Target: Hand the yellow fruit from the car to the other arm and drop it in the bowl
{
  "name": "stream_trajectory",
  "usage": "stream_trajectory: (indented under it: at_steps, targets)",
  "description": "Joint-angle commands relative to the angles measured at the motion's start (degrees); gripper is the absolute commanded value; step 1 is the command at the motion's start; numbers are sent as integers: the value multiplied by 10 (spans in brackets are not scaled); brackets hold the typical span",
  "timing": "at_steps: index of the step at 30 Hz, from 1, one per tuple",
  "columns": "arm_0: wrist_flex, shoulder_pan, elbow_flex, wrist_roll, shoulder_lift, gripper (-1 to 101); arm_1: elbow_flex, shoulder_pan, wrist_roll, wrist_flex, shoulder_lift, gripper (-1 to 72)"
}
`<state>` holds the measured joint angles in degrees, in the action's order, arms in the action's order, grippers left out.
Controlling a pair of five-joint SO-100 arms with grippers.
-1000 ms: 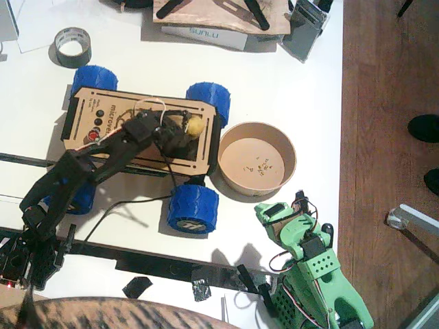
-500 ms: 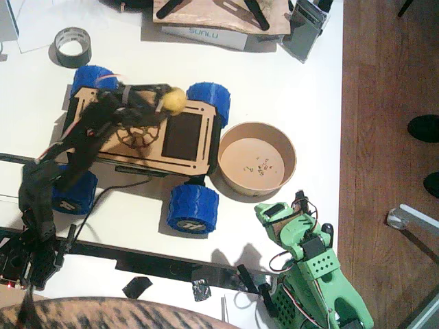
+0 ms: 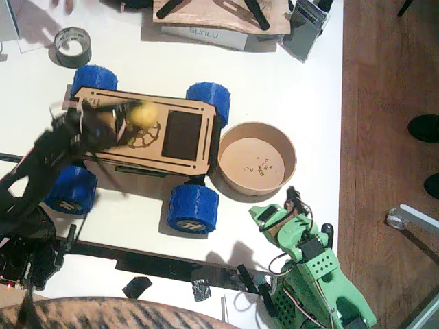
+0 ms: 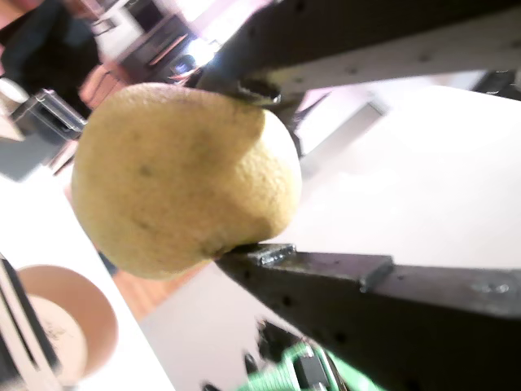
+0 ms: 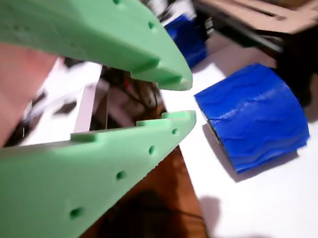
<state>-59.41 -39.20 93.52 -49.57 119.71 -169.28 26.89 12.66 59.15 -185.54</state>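
The yellow fruit (image 3: 143, 113) hangs above the wooden deck of the car (image 3: 185, 147), pinched in my black left gripper (image 3: 134, 115). In a wrist view the fruit (image 4: 183, 179) fills the space between the two black jaws of that gripper (image 4: 244, 167). The tan bowl (image 3: 233, 175) stands just right of the car, holding only crumbs, and also shows as the bowl (image 4: 57, 326) at the lower left. The other arm, light green, rests at the lower right with its gripper (image 3: 278, 212) near the bowl's front rim. Its jaws (image 5: 177, 101) stand slightly apart, holding nothing.
A grey tape roll (image 3: 72, 46) lies at the back left, with a person's hand (image 3: 62, 5) beyond it. Boxes and a wooden board (image 3: 212, 20) line the back edge. A blue car wheel (image 5: 254, 115) lies close in front of the green jaws. The table's right edge drops to a wooden floor.
My left gripper has lifted the yellow fruit off the car's deck and swung it up and leftwards. The green arm has barely shifted.
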Motion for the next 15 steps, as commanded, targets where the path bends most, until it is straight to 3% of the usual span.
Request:
stream_trajectory:
  at_steps: [1, 8, 15]
  targets:
    - [95, -37, 121, -42, 89, -2, 32, 22, 46, -29, 8, -1]
    - [302, -139, 396, -155, 216, -2, 35, 123, 243, -41, 24, -1]
    - [435, -206, 625, -284, 354, -1, 33, 221, 388, -67, 28, -1]
